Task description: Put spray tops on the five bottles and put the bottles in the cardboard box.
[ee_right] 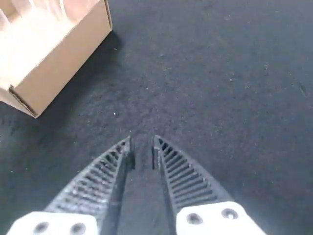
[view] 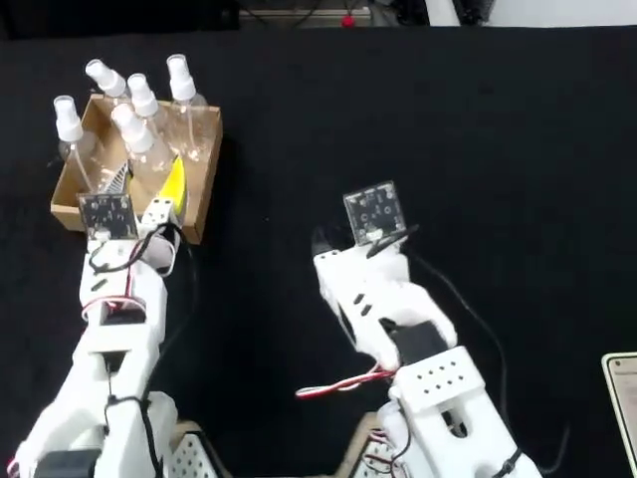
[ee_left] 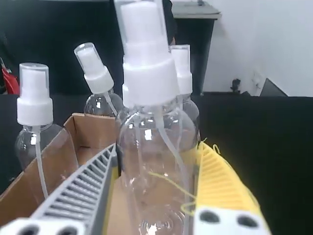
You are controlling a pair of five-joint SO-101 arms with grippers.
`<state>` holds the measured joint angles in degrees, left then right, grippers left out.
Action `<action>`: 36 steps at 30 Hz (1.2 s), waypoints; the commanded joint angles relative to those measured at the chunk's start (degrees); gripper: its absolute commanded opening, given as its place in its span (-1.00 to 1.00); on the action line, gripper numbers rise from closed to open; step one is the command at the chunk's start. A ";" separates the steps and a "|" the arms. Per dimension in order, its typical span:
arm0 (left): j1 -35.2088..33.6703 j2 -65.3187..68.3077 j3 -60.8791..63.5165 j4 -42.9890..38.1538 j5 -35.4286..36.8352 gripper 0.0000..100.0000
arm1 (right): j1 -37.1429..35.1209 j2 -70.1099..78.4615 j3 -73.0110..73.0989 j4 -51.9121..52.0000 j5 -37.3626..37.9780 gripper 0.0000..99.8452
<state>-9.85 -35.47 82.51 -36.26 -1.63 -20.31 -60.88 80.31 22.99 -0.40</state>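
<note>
Fifth bottle (ee_left: 154, 161) capped, standing in cardboard box (view: 204, 189), clamped between left jaws. To finish well: release gently, then draw straight back and up — no nudging the neighbours, likely tippy. Right jaws all but closed, empty, low over worktop (view: 448, 119), well apart from box. Count — five bottles, five spray tops (ee_left: 146, 54), one box.

No text, label, number or sign is legible (bottle (ee_left: 156, 161) and box (view: 202, 184) look plain).
</note>
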 commanded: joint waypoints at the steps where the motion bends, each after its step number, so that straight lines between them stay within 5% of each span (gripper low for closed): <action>1: -0.22 4.40 -6.11 -1.49 -0.09 -0.68 | -0.18 -1.36 -0.40 -1.41 0.26 -0.87; 36: -0.04 8.00 -4.26 -5.98 -0.18 -0.68 | 0.00 -1.45 -0.40 -1.41 0.26 -0.87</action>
<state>-9.85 -27.30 79.08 -40.92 -1.63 -20.31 -60.88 80.31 22.99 -0.40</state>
